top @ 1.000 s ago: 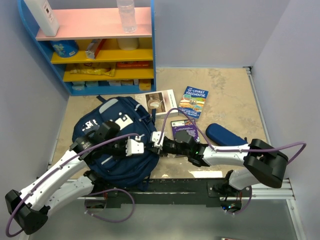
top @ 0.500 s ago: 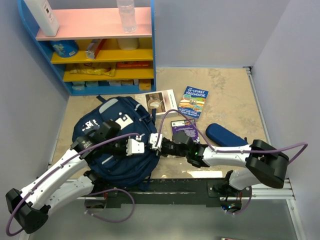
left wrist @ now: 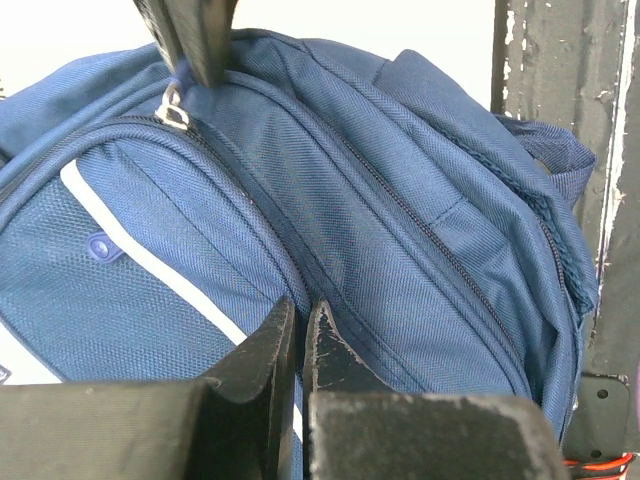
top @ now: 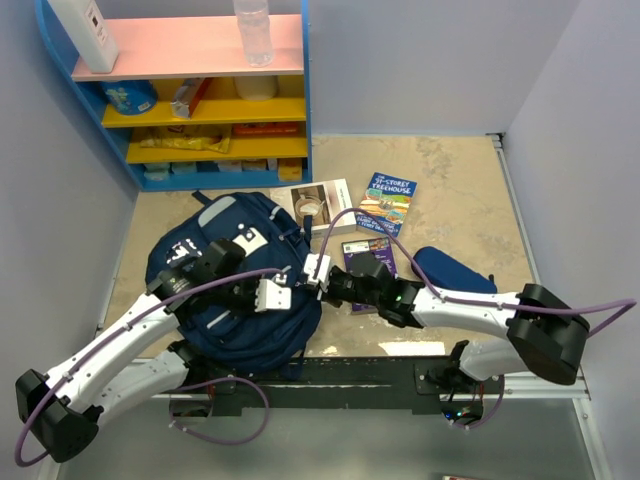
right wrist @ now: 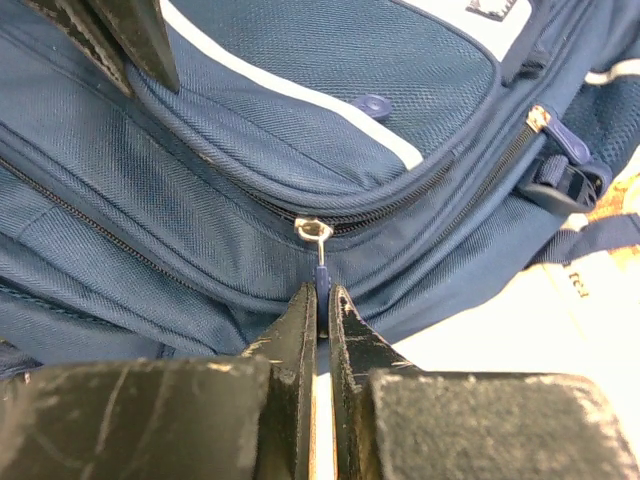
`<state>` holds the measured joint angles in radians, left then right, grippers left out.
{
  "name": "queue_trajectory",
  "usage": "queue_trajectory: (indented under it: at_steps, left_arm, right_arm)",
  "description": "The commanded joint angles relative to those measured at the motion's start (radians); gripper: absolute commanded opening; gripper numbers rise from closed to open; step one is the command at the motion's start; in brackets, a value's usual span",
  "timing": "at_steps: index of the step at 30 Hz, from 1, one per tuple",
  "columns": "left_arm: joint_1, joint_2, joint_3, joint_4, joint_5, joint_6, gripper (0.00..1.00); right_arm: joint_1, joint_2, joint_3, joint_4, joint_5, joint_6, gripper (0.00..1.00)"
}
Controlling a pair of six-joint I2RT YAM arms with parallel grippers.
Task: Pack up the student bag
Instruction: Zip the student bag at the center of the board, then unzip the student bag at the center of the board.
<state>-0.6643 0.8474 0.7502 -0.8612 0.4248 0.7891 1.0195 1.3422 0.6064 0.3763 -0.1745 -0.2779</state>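
The bag [top: 225, 300] lies front up on the counter [top: 450, 190], at its near left, just in front of the shelf [top: 200, 110]. The right hand [right wrist: 320, 300] is clamped on the blue zip pull [right wrist: 322, 275] at the bag's right edge — the silver slider sits just above its fingertips. The left hand [left wrist: 300, 320] is closed to a sliver against the bag's fabric. It may be pinching a fold, though the wrist view is too tight to tell. The two hands sit near each other.
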Motion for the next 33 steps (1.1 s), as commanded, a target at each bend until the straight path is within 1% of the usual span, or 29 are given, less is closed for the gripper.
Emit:
queue_trajectory:
  at_steps: [1, 4, 7, 8, 11, 16, 18, 19, 20, 22, 23, 25, 26, 27, 30, 31, 32, 33]
  left_arm:
    - [-0.015, -0.007, 0.032, -0.018, 0.089, 0.081, 0.0]
    - [-0.017, -0.007, 0.021, -0.033, 0.11, 0.119, 0.0]
    - [-0.017, -0.013, 0.023, -0.093, 0.152, 0.206, 0.0]
    - [-0.015, -0.018, 0.021, -0.108, 0.16, 0.261, 0.0]
    - [-0.017, -0.036, 0.011, -0.173, 0.18, 0.361, 0.0]
    - [-0.017, -0.008, 0.012, -0.272, 0.201, 0.444, 0.0]
    - [-0.017, -0.005, 0.015, -0.282, 0.201, 0.453, 0.0]
    - [-0.015, -0.007, 0.015, -0.28, 0.197, 0.453, 0.0]
    - [-0.015, -0.01, 0.017, -0.276, 0.19, 0.452, 0.0]
    - [-0.015, -0.018, 0.014, -0.262, 0.174, 0.449, 0.0]
    - [-0.017, -0.019, 0.012, -0.256, 0.169, 0.447, 0.0]
    - [-0.015, -0.027, 0.009, -0.249, 0.166, 0.447, 0.0]
    - [-0.017, -0.027, 0.009, -0.245, 0.166, 0.447, 0.0]
    - [-0.017, -0.028, 0.008, -0.242, 0.167, 0.446, 0.0]
    - [-0.017, -0.025, 0.005, -0.234, 0.167, 0.447, 0.0]
    - [-0.017, -0.024, 0.003, -0.233, 0.16, 0.447, 0.0]
    - [-0.017, -0.024, 0.005, -0.233, 0.157, 0.447, 0.0]
    - [-0.017, -0.024, 0.006, -0.237, 0.155, 0.449, 0.0]
  right_arm:
    - [-0.036, -0.077, 0.007, -0.053, 0.092, 0.04, 0.0]
    - [-0.064, -0.055, 0.022, -0.071, 0.092, 0.037, 0.0]
    - [-0.091, -0.017, 0.067, -0.083, 0.081, 0.029, 0.0]
    - [-0.11, 0.014, 0.082, -0.083, 0.066, 0.029, 0.0]
    - [-0.154, 0.081, 0.133, -0.071, 0.02, 0.016, 0.0]
    - [-0.165, 0.184, 0.275, -0.119, -0.023, -0.024, 0.0]
    - [-0.164, 0.208, 0.312, -0.137, -0.036, -0.032, 0.0]
    - [-0.164, 0.212, 0.322, -0.145, -0.031, -0.032, 0.02]
    - [-0.164, 0.209, 0.331, -0.166, -0.026, -0.024, 0.16]
    - [-0.186, 0.177, 0.336, -0.166, 0.003, -0.007, 0.29]
    - [-0.2, 0.163, 0.332, -0.153, 0.018, 0.035, 0.4]
    - [-0.258, 0.15, 0.361, -0.166, 0.038, 0.087, 0.48]
    - [-0.275, 0.159, 0.389, -0.215, 0.05, 0.129, 0.52]
    - [-0.286, 0.179, 0.456, -0.244, 0.055, 0.143, 0.52]
    - [-0.294, 0.265, 0.583, -0.35, 0.021, 0.16, 0.55]
    - [-0.292, 0.281, 0.596, -0.358, 0.006, 0.161, 0.56]
    - [-0.291, 0.282, 0.595, -0.332, -0.05, 0.152, 0.56]
    - [-0.289, 0.272, 0.554, -0.303, -0.084, 0.132, 0.55]
